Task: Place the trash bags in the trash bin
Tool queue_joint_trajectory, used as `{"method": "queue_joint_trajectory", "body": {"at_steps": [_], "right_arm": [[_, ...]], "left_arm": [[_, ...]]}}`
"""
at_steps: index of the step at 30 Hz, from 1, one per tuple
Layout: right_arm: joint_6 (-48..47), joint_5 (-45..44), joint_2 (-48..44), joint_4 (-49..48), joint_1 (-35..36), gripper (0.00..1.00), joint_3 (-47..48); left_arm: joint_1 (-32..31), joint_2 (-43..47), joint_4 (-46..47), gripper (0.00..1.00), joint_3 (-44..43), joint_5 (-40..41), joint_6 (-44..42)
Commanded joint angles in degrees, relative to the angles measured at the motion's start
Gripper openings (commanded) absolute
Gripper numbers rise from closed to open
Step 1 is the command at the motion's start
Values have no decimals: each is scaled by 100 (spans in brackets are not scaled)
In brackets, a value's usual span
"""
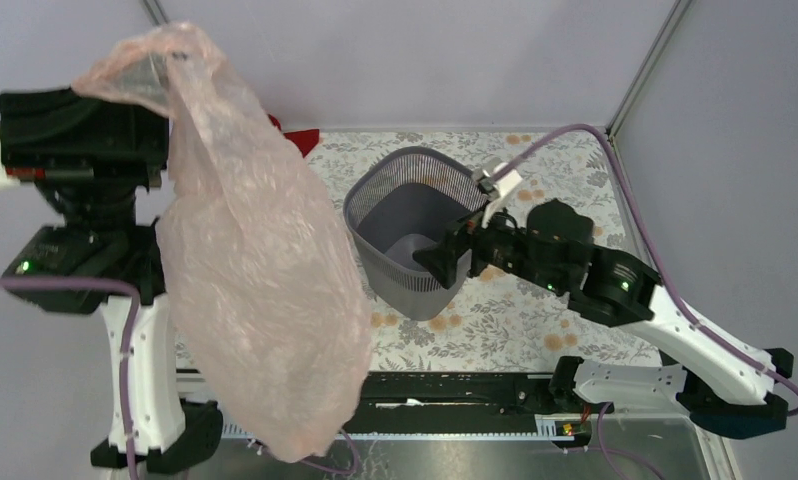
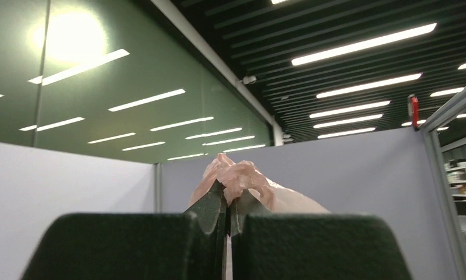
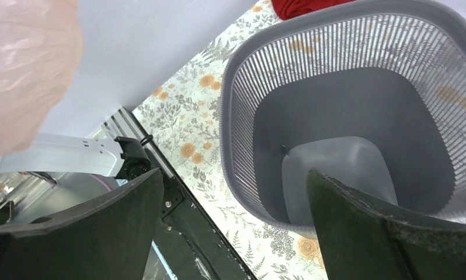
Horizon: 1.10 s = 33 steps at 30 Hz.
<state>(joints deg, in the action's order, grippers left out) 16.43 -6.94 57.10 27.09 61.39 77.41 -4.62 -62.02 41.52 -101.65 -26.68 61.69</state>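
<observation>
The pale pink trash bag (image 1: 260, 270) hangs long and wrinkly from my raised left gripper (image 1: 163, 88), left of the bin and well above the table. In the left wrist view the left gripper (image 2: 229, 201) is shut on the bag's bunched top (image 2: 242, 178). The dark grey mesh trash bin (image 1: 370, 190) stands upright and empty at the table's middle. My right gripper (image 1: 443, 262) is open and empty at the bin's near right rim. In the right wrist view the right gripper (image 3: 235, 172) is spread wide above the bin's rim (image 3: 229, 111), and the bag (image 3: 26, 64) shows at upper left.
A red cloth (image 1: 293, 137) lies behind the bag at the table's back left, also in the right wrist view (image 3: 301, 7). A floral tablecloth (image 1: 495, 320) covers the table. A black rail (image 1: 445, 388) runs along the near edge. Grey walls enclose the back and right.
</observation>
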Motion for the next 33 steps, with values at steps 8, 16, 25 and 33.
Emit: {"method": "queue_joint_trajectory", "body": {"at_steps": [8, 16, 25, 33], "right_arm": [[442, -840, -699, -104, 26, 97, -643], [615, -1363, -897, -95, 31, 99, -767], [608, -2419, -1090, -446, 31, 100, -770], [439, -2441, -698, -41, 30, 100, -602]], "left_arm": [[-472, -1304, 1100, 0, -873, 509, 921], [-2339, -2221, 75, 0, -1951, 508, -653], [-2831, -2890, 172, 0, -2018, 274, -574], [-2922, -2814, -417, 0, -1495, -1517, -813]]}}
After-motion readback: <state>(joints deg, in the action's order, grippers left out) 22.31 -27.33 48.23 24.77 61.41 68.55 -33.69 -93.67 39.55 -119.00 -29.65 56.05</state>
